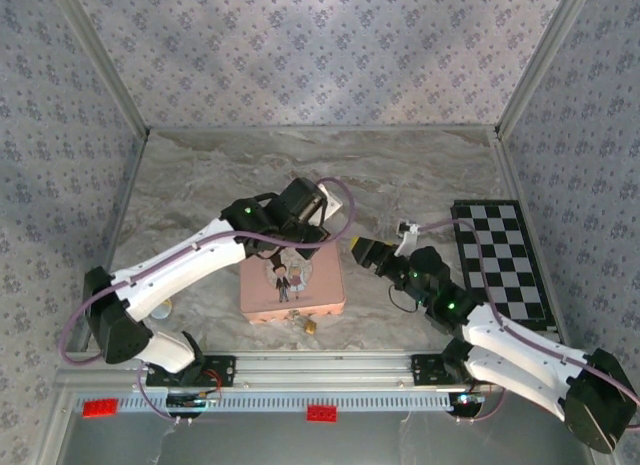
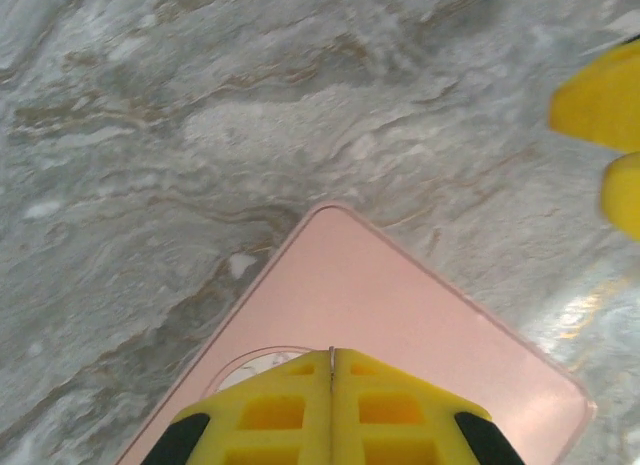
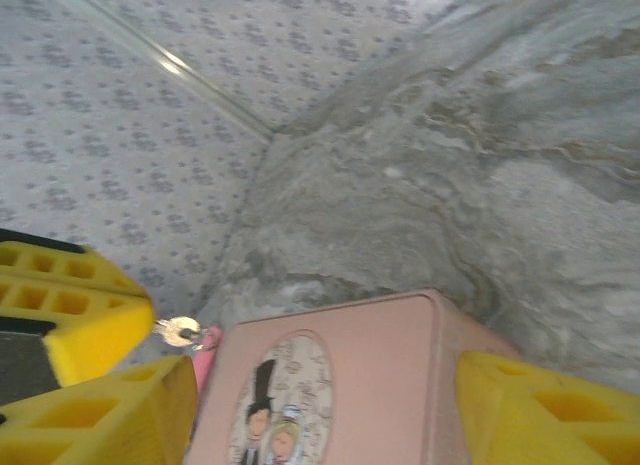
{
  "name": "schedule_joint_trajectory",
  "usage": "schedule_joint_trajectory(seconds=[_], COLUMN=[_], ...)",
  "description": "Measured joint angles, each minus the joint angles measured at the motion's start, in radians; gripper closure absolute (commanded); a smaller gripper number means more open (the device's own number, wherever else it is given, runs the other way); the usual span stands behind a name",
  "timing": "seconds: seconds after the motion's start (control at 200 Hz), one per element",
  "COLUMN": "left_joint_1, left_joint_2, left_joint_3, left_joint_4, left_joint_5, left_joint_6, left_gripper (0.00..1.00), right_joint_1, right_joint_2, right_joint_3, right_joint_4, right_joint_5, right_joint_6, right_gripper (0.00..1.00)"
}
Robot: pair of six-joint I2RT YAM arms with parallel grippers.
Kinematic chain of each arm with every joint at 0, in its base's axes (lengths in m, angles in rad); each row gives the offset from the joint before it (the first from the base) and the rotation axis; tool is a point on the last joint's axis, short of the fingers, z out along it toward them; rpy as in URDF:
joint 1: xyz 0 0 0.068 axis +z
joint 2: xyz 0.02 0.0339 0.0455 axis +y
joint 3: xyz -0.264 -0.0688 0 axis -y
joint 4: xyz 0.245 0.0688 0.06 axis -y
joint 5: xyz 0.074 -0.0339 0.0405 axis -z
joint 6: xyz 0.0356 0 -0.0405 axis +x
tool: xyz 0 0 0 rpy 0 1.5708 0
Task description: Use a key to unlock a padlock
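The padlock (image 1: 310, 326) lay on the table (image 1: 200, 175), just beside the near edge of the pink tin (image 1: 292, 285). The key (image 3: 181, 332) stuck out from the fingertips of the left hand (image 2: 332, 363), which was pinched tight on it above the tin. The right hand (image 3: 325, 380) was spread wide and gripped nothing, a corner of the tin showing between its fingers (image 3: 540, 415).
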State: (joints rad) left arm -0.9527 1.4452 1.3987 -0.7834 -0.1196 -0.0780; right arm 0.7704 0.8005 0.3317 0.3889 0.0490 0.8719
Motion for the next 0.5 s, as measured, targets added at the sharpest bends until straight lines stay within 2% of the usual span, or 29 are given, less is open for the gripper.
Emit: schedule_joint_trajectory(seconds=[0.2,0.335,0.5], left_joint_1=[0.024,0.072,0.113], left_joint_2=[-0.108,-0.143,-0.164], left_joint_3=[-0.048,-0.081,-0.127], left_joint_4=[0.104,0.167,0.214], left_joint_5=[0.213,0.347,0.458], left_joint_6=[0.001,-0.013,-0.039], left_gripper=[1.00,1.00,1.00], right_joint_1=[0.000,0.000,0.000], right_joint_2=[0.042,0.066,0.095], right_joint_3=[0.000,0.001,0.002], right_joint_4=[0.157,0.230,0.313], right_joint_5=[-0.146,-0.231,-0.304], right_joint_6=[-0.029,-0.039,-0.054], right_gripper=[0.28,0.28,0.39])
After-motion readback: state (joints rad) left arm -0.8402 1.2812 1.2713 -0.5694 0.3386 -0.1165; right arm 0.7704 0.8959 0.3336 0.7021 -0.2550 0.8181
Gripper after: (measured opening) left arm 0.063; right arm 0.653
